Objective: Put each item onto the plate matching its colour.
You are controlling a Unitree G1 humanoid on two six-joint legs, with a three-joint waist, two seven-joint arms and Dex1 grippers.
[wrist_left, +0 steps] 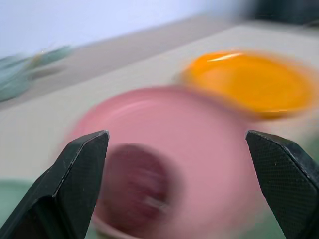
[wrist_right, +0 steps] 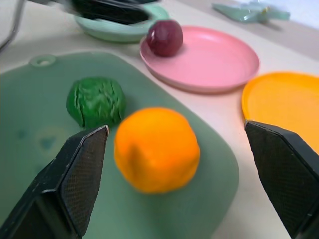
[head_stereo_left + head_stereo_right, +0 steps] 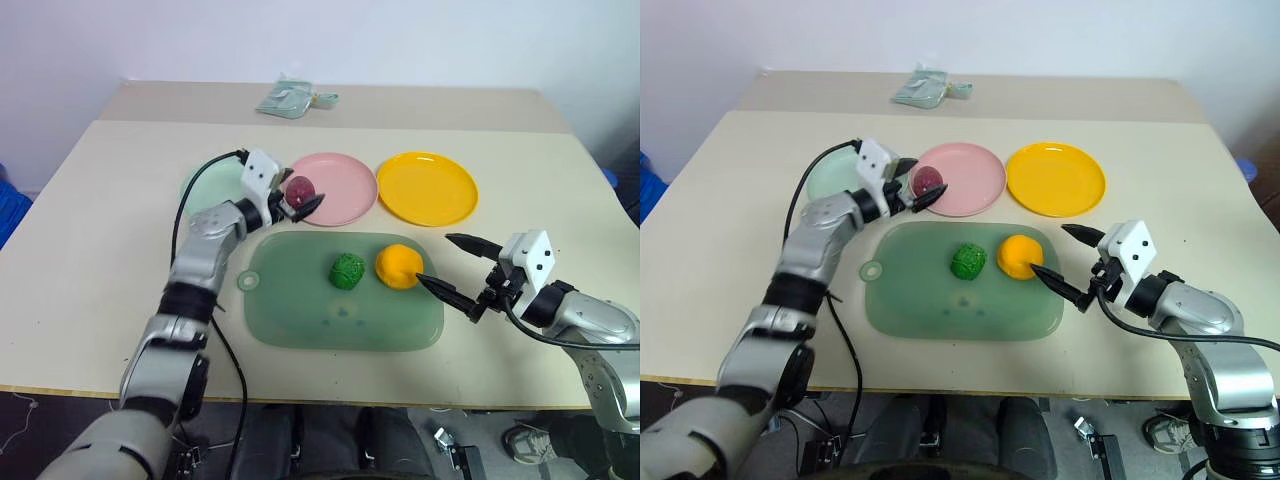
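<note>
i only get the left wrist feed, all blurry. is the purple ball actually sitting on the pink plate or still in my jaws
Observer: It sits on the pink plate, at the edge nearest the green plate. The purple ball rests free, and the left gripper is moving, open, off to one side of it.
Operator: ok, what is left on the board
Observer: Two items: the bumpy green lump and the orange ball, side by side on the translucent green board.
Operator: where is my right gripper
Observer: The right gripper is open just beside the orange ball, fingers pointing at it, not touching.
Operator: yellow plate free?
Observer: Yes, the yellow plate holds nothing, beyond the board, next to the pink one.
</note>
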